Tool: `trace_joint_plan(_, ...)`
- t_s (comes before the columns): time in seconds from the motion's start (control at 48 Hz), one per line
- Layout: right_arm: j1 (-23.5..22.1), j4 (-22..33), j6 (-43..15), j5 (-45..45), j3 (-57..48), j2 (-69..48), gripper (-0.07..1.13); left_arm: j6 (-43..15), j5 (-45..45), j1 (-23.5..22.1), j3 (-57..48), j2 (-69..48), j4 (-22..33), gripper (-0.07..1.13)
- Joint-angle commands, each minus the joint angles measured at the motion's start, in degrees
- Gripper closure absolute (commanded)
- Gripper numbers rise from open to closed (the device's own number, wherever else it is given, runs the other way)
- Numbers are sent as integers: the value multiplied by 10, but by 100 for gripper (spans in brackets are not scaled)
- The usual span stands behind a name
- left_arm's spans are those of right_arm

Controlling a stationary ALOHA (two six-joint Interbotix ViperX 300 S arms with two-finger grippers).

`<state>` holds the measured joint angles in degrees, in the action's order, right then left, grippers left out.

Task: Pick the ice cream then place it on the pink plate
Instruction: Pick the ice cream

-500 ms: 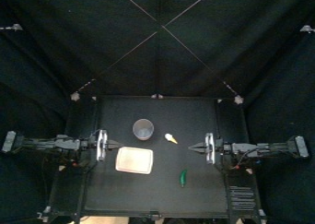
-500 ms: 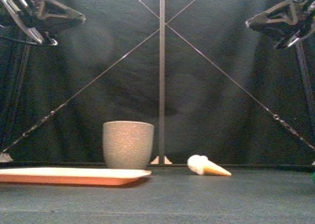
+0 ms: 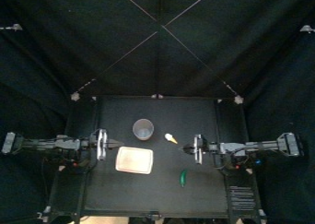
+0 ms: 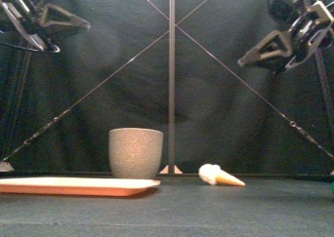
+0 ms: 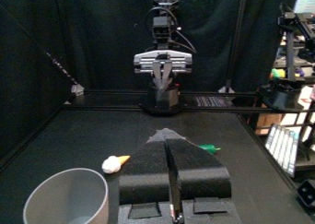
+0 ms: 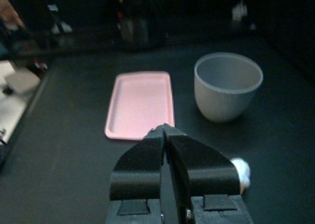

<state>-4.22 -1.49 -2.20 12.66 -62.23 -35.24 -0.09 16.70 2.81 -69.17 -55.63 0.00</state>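
A small toy ice cream, white scoop on a tan cone, lies on its side, tip pointing right. The flat rectangular pink tray lies apart from it, nearer the front and left.

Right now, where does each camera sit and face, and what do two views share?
Top: high above, looking down on the black table; left arm and right arm show.
Front: table's front edge, level with the tall grey speckled cup and white-topped toy ice cream cone; arms overhead.
Left wrist: faces the right arm; own shut jaws.
Right wrist: looks at the flat pink tray; own shut jaws.
All four share the cup.
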Motion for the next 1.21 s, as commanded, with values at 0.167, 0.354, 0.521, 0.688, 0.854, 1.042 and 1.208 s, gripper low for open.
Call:
trace_joint_plan(0.167, -75, -35, -2, -80, 54, 90, 23, 0, 5, 1, 8, 1, -2, 109)
trace_joint_plan(0.354, -117, -42, -1, -80, 76, 156, 1, 0, 4, 1, 8, 1, -2, 109)
trace_joint_plan(0.521, -138, -40, 0, -85, 106, 216, 2, 0, 4, 1, 8, 1, -2, 109)
trace_joint_plan(0.688, -153, -39, 1, -106, 134, 273, 2, 0, 2, -1, 8, 1, -2, 109)
trace_joint_plan(0.854, -155, -30, 4, -134, 159, 323, 2, 0, 3, -1, 8, 1, -2, 109)
trace_joint_plan(1.042, -163, -10, -1, -149, 174, 359, 2, 0, 2, -2, 7, 1, -2, 109)
trace_joint_plan(1.208, -162, -8, 0, -151, 188, 381, 4, 0, 2, -2, 6, 1, -2, 109)
